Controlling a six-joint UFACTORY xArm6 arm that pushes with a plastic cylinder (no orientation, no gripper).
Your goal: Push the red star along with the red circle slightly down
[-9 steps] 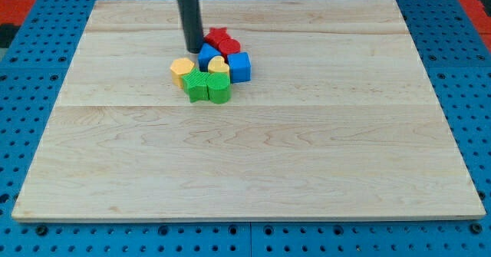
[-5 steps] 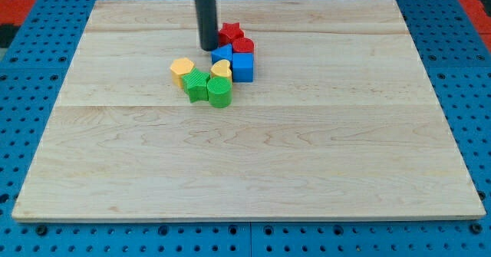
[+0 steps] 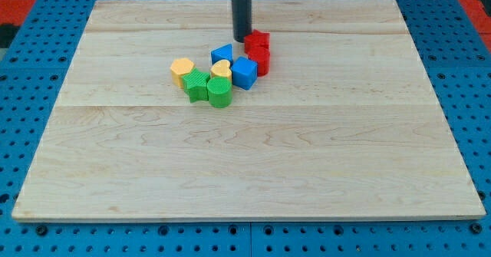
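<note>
The red star (image 3: 258, 39) lies above the middle of the wooden board (image 3: 245, 157), with the red circle (image 3: 258, 60) touching it just below. My tip (image 3: 242, 38) stands right at the star's left edge, at the view's top side of the cluster. The rod rises out of the top of the view. A blue cube (image 3: 244, 72) touches the red circle on its lower left.
A blue block (image 3: 222, 54) lies left of the red circle. A yellow heart (image 3: 221, 70), a yellow hexagon-like block (image 3: 182, 70), a green star (image 3: 196, 85) and a green cylinder (image 3: 219, 93) cluster at the lower left. A blue pegboard (image 3: 31, 80) surrounds the board.
My tip has moved to the view's right along the top of the cluster. The red star and red circle have shifted right, and the blue cube has turned and moved right with them.
</note>
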